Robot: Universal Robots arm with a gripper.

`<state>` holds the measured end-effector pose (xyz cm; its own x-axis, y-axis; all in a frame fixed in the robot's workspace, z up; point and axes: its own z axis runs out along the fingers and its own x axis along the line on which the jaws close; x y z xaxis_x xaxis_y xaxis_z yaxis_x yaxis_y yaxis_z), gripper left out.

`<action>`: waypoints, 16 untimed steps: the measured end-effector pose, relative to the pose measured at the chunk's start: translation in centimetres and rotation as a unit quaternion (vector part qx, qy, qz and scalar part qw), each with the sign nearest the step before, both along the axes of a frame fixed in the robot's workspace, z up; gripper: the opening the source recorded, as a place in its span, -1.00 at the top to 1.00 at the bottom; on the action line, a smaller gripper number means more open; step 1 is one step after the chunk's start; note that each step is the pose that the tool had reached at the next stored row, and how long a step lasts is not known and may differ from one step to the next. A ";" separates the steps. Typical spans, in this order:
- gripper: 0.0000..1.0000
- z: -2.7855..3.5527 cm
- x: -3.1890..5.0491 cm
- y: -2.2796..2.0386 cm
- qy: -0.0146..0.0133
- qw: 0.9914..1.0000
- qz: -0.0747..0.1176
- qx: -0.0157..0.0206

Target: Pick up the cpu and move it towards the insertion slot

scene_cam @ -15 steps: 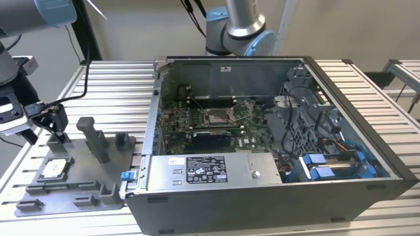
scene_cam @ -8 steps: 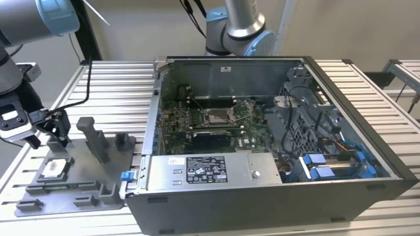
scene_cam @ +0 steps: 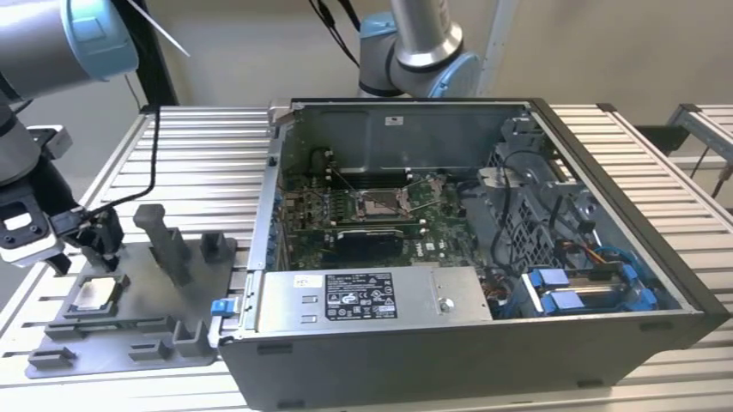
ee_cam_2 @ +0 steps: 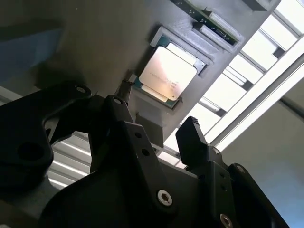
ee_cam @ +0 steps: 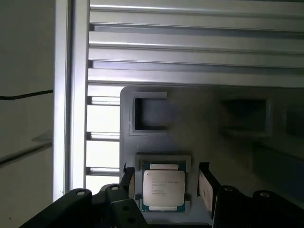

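Ribbed aluminium tabletop (scene_cam: 172, 154) carries a grey plastic fixture plate (ee_cam: 213, 142), its recess seating the silvery square cpu (ee_cam: 164, 187) flat for pickup; my black gripper (ee_cam: 166, 181) hangs spread, straddling it ungrasped.

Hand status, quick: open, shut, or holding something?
Hand: open, holding nothing, poised over the thin silvery square cpu, which lies in the grey plastic fixture plate.

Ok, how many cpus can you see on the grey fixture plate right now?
1. The cpu lies flat in a recess of the fixture plate, at the exterior view's left, just below the open gripper. The posts could hide part of the plate.
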<state>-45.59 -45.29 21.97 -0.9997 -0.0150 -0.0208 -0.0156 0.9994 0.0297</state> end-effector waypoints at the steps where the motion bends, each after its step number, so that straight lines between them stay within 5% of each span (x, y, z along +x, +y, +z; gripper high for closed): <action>1: -1.00 -0.14 0.00 -0.36 0.000 1.000 0.000 0.000; 5: -1.00 -0.56 -0.01 -0.90 0.000 1.000 0.001 0.000; 16: -1.00 -1.96 -0.02 -1.12 -0.004 1.000 0.003 0.002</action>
